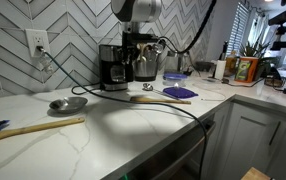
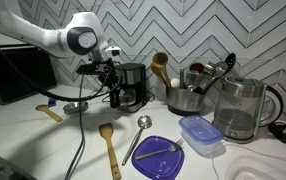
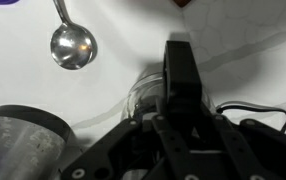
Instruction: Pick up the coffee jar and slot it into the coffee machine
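Where fingers [image 3: 180, 80] sit: one jar [image 3: 143, 97], one machine [image 1: 112, 62].

Open counter [image 2: 33, 140] before the coffee machine [image 2: 133, 90] (steel canister [image 2: 186, 100] close beside)

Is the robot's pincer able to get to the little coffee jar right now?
Probably yes. The pincer hangs right beside the coffee machine. The wrist view shows the round, glassy coffee jar with its handle between the fingers. The pincer most likely already grips the jar.
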Motion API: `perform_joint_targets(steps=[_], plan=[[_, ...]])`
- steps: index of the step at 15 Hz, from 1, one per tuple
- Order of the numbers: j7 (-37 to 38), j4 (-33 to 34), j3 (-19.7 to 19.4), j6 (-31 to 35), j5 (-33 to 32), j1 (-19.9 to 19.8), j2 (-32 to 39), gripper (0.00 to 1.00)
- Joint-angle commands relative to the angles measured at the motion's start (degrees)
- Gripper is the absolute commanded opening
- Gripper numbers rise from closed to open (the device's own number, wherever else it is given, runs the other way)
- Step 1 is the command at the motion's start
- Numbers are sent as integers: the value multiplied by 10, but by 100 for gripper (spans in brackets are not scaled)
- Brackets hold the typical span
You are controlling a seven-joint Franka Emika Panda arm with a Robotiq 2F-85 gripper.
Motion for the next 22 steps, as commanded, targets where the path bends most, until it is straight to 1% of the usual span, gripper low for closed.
perform_joint_targets(steps=[1,5,10,14,22], plan=[[9,23,4,2,-13,11,21,7],[-12,27,12,-9,4,15,22,7],[-29,27,22,-41,17,18,10,7],[-16,32,24,-47,15,23,21,7],[24,43,12,-24,-1,20,36,7]])
